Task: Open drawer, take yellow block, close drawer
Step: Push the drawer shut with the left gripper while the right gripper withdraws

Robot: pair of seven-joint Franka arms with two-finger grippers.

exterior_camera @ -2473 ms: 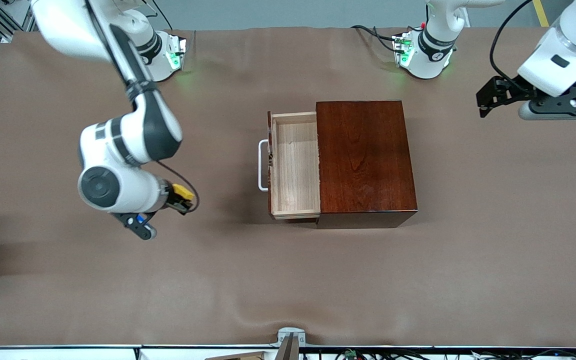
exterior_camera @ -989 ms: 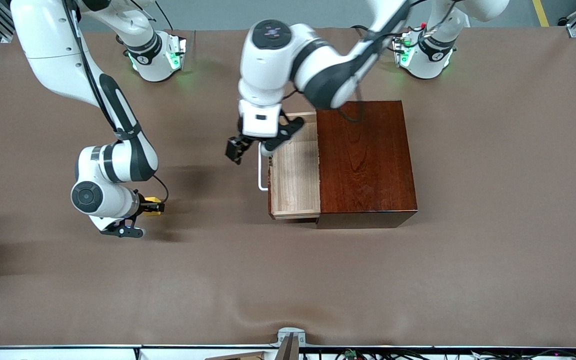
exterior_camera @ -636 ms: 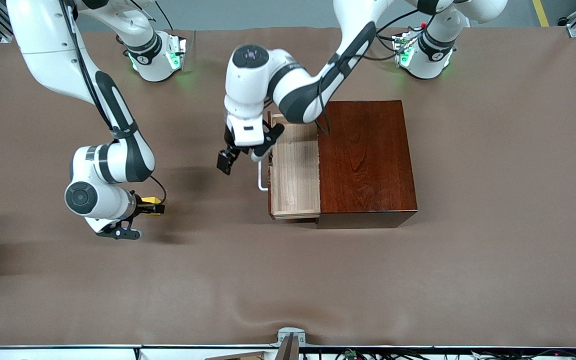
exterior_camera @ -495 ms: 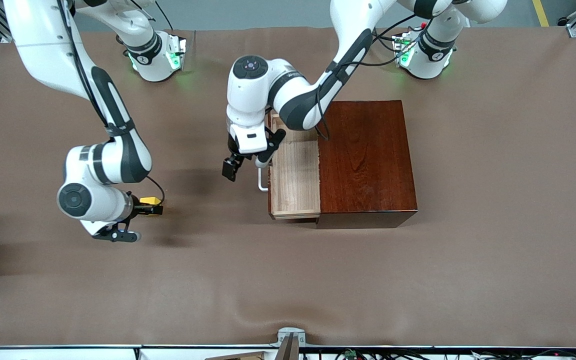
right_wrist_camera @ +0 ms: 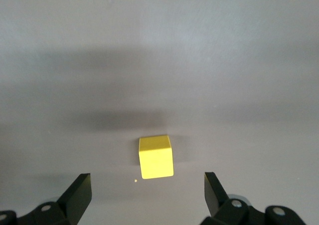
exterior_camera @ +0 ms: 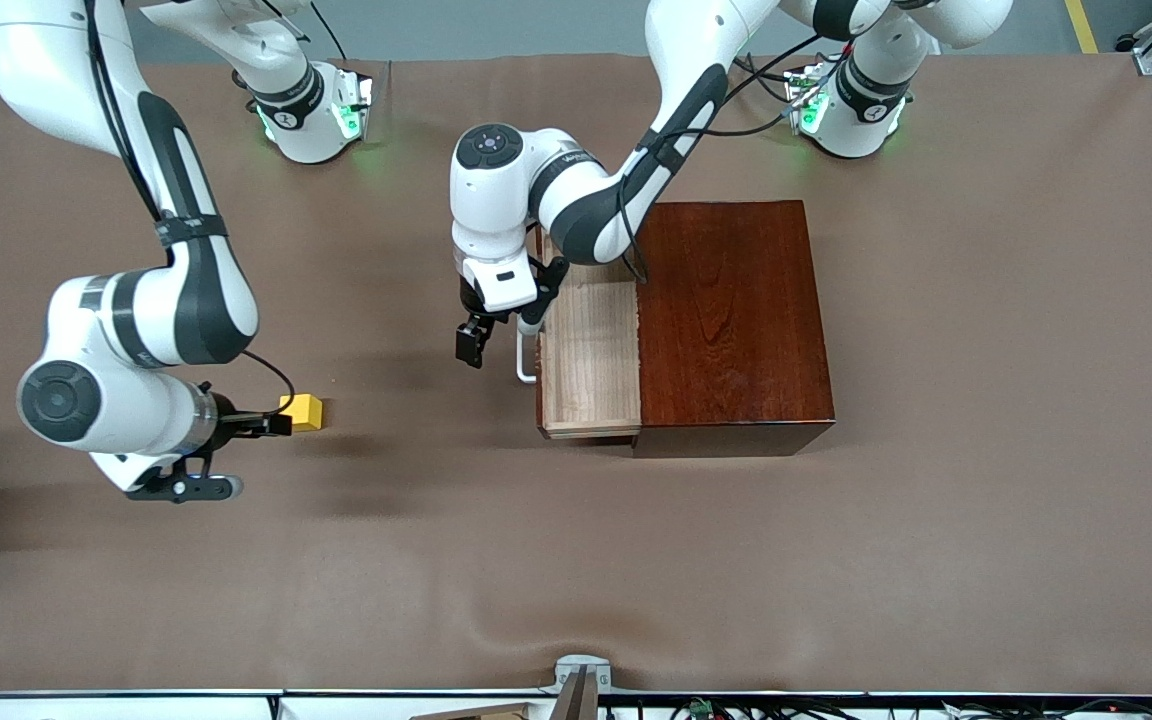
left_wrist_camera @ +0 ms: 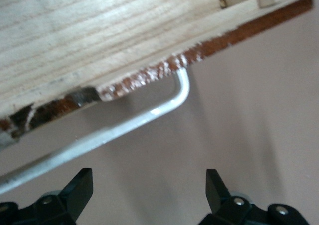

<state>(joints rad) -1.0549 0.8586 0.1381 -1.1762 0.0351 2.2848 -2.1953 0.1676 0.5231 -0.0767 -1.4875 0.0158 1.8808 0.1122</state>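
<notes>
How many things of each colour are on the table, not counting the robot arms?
Yellow: 1, the yellow block
Dark reddish-brown: 1, the wooden box
Pale wood: 1, the drawer, pulled out of the box
White: 1, the drawer's bar handle
Total: 4

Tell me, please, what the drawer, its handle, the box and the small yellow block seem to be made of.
Drawer: pale unfinished-looking wood, with straight grain lines showing.
Handle: probably metal painted white or polished, a thin bent bar with a bright glint.
Box: dark reddish-brown wood, glossy, likely varnished; the grain shows through.
Yellow block: smooth, evenly coloured, matte; painted wood or plastic, I cannot tell which.
</notes>
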